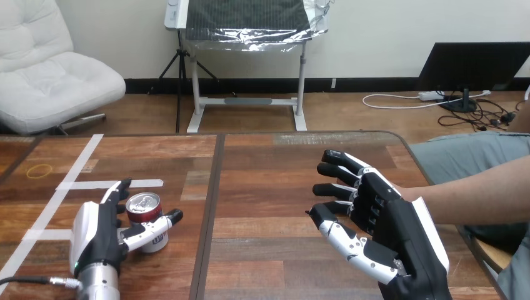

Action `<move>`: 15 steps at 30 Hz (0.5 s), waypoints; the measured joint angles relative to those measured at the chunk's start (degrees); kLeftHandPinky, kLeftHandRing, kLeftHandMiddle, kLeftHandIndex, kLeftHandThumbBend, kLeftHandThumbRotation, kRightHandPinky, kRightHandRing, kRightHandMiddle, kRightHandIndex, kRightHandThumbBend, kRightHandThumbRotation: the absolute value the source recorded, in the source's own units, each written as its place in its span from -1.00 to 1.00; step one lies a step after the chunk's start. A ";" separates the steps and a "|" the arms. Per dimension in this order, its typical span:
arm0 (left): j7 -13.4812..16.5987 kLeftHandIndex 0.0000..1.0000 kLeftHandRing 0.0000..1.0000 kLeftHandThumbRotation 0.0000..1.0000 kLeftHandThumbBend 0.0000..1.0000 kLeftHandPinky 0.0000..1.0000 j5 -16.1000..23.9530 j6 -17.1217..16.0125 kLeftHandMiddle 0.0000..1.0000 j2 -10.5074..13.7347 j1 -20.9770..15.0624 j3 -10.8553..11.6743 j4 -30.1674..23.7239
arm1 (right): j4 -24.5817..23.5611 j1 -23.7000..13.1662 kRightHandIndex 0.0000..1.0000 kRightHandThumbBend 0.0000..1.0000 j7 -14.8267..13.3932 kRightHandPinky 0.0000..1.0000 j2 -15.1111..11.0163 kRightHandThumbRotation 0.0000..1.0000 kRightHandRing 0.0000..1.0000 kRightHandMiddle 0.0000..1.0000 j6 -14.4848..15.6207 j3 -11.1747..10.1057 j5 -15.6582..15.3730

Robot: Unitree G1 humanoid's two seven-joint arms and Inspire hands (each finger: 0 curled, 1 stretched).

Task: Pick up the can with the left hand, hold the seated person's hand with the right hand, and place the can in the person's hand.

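A red-and-white can [145, 220] with a silver top stands upright on the table's left half. My left hand [95, 232] is at it: straight fingers [119, 194] run along its left side, and the thumb [153, 225] lies across its front, so the can sits in the open gap between them. My right hand [390, 228] hovers over the right half of the table, open, with its fingers spread and pointing left. The person's forearm [478, 192] reaches in from the right and passes behind my right hand, which hides the person's hand.
White tape strips [75, 167] cross the table's left part, and a yellow rubber band [42, 169] lies at the far left. A dark seam [212, 206] splits the table [269, 187] down its middle. The person sits past the right edge.
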 measured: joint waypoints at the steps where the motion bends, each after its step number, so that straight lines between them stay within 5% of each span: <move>1: -0.56 0.73 0.66 -0.27 0.65 0.55 -0.07 0.69 0.72 0.03 0.23 0.01 -0.94 | 0.00 0.00 0.61 -0.08 0.00 0.26 0.00 -1.00 0.44 0.60 0.00 0.01 0.00; 15: -6.79 0.70 0.65 -0.17 0.69 0.53 -0.30 10.03 0.69 -0.05 4.36 -0.44 -14.00 | 0.00 -0.03 0.61 -0.09 0.00 0.25 0.00 -1.00 0.44 0.61 0.00 0.08 0.00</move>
